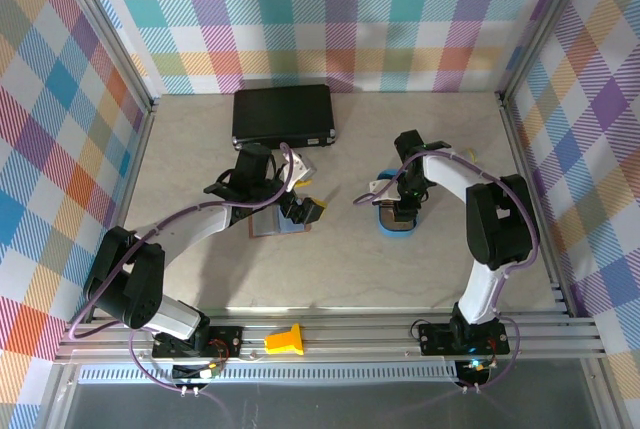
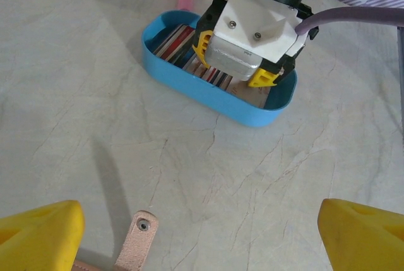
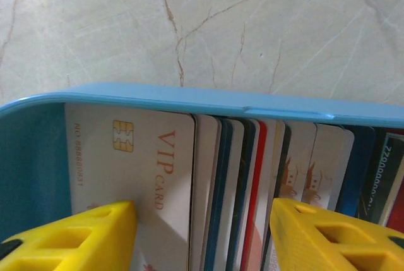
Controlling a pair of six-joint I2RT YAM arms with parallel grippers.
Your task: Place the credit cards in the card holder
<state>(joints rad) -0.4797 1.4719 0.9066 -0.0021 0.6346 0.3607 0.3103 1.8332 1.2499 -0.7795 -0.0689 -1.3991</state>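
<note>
Several credit cards (image 3: 240, 176) stand on edge in a blue oval tray (image 3: 189, 97). A white VIP card (image 3: 139, 157) leans at the left end of the row. My right gripper (image 3: 202, 239) reaches down into the tray, open, its yellow fingers astride several cards with a gap on the left side. From the top, that gripper (image 1: 400, 207) is over the tray (image 1: 385, 227). The card holder (image 1: 272, 221) lies flat at mid-table, its salmon strap (image 2: 137, 242) showing. My left gripper (image 1: 300, 214) hovers at its right edge, wide open and empty (image 2: 202, 246).
A large black case (image 1: 283, 114) lies at the back of the table. The card holder lies in front of it. A yellow block (image 1: 285, 340) rests on the front rail. Checked walls close in the back and both sides.
</note>
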